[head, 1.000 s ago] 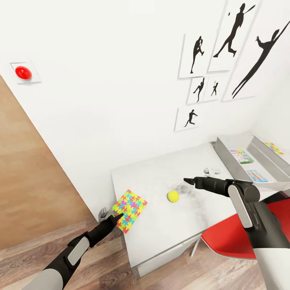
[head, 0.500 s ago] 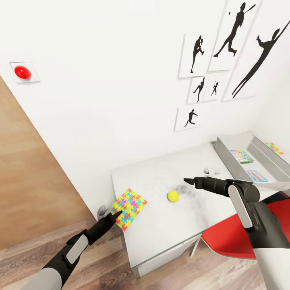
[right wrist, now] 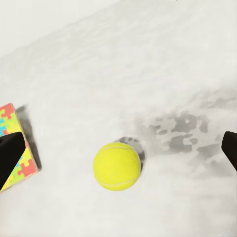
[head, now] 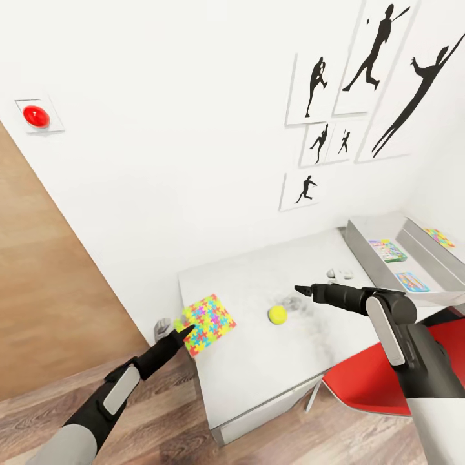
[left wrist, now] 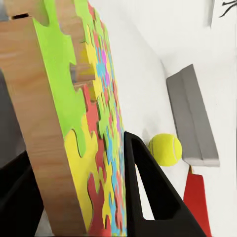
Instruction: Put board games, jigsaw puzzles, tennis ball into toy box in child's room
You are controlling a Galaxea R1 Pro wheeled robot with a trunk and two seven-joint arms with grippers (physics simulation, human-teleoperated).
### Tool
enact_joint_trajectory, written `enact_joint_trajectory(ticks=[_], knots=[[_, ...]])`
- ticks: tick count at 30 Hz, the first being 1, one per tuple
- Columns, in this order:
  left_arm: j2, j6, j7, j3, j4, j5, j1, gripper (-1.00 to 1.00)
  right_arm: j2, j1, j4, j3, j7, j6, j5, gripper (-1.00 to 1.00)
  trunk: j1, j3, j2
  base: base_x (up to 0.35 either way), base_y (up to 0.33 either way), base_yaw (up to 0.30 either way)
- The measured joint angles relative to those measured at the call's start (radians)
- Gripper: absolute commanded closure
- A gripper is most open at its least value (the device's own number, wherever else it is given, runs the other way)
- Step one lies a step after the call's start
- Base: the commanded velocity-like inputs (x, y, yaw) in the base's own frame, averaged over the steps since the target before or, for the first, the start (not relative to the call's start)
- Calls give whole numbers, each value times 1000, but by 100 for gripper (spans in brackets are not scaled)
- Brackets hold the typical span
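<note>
**Left gripper clamps the puzzle at the bench corner**

The left gripper has the puzzle by its near-left corner, at about 8 o'clock on the bench. In the left wrist view the fingers sit on either side of the puzzle, one on the coloured face, one behind the wooden back, clamped on its edge. The puzzle stands tilted, its far side raised off the bench, its near-left corner out past the bench edge.

The ball rests near the middle of the bench, well apart from the puzzle, at 3 o'clock from it. The right gripper hovers just beyond the ball, at about 1 o'clock from it, not touching. In the right wrist view the ball lies between the two dark fingertips at the picture's edges, so that gripper is spread wide, nothing in it. The puzzle's corner peeks in beside one fingertip.

At 2 o'clock on the bench stands the grey toy box. Inside it lie a board game and a second one nearer; a second puzzle lies outside it, beyond the far side.

A red chair is tucked in at the bench's 4 o'clock side.
</note>
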Motion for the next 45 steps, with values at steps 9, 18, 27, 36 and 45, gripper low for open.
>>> enact_joint_trajectory(ticks=[9,18,27,36,45], knots=[[2,2,0,-1,-37,-1,0,100,0,0,0,1,0,0,1,-100,0,0,0,0,0,0],[2,5,-1,-2,-43,1,0,100,0,0,0,1,0,1,0,-100,0,0,0,0,0,0],[2,5,-1,-4,-45,1,0,100,0,1,0,0,0,19,0,-100,0,0,0,0,0,0],[-1,5,-2,-9,-44,2,0,100,-1,25,1,-6,-1,24,0,-100,0,0,0,0,0,0],[-23,6,-33,-12,-38,3,0,100,-2,70,1,-75,27,21,-2,-100,0,0,0,0,0,0]])
